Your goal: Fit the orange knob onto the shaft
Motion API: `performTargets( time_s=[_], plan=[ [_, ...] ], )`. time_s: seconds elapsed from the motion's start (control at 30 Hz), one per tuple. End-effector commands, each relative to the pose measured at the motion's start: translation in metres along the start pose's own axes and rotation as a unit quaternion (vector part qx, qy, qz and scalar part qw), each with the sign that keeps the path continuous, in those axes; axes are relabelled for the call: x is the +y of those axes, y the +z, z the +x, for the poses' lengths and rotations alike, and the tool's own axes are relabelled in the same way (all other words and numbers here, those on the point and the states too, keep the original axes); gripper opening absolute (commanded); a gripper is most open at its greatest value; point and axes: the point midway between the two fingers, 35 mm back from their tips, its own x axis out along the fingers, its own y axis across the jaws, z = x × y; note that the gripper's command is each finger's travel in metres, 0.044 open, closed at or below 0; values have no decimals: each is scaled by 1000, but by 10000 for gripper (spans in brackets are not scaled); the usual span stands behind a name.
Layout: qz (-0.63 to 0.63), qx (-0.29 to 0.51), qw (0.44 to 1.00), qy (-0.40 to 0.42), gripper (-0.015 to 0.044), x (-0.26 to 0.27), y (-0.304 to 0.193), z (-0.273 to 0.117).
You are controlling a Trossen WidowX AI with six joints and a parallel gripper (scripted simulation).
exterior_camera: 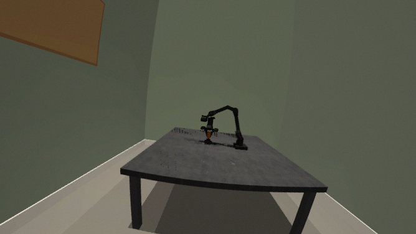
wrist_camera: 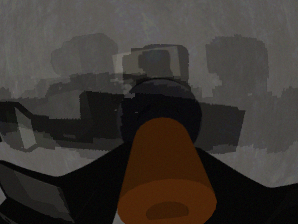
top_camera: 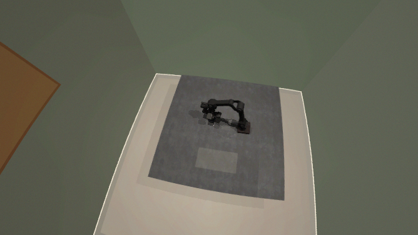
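The orange knob (exterior_camera: 208, 135) (wrist_camera: 164, 162) is upright between the fingers of my gripper (exterior_camera: 208, 136) (wrist_camera: 162, 151), which is shut on it. In the top view the arm hides the knob. The dark round pedestal (exterior_camera: 208, 141) (wrist_camera: 192, 117) stands on the table directly below the knob. In the wrist view the knob's narrow lower end overlaps the pedestal's disc. The shaft is not visible; the knob and the dark shade cover its place. I cannot tell whether the knob's end touches the shaft or how far it sits over it.
The arm's base (top_camera: 243, 128) (exterior_camera: 240, 146) stands on the dark grey table (top_camera: 175, 156) (exterior_camera: 224, 171), to the right of the pedestal. Arm shadows fall around the pedestal. A pale rectangle (top_camera: 216, 160) shows on the table in the top view. An orange-brown panel (top_camera: 22, 103) (exterior_camera: 56, 28) is at the far left.
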Motion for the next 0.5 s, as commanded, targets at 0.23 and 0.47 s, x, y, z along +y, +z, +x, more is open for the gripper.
performTargets(
  time_s=[0.23, 0.47],
  plan=[
    [-3, 0, 1000, 0, 0, 0, 0, 1],
    [-3, 0, 1000, 0, 0, 0, 0, 0]
  ],
)
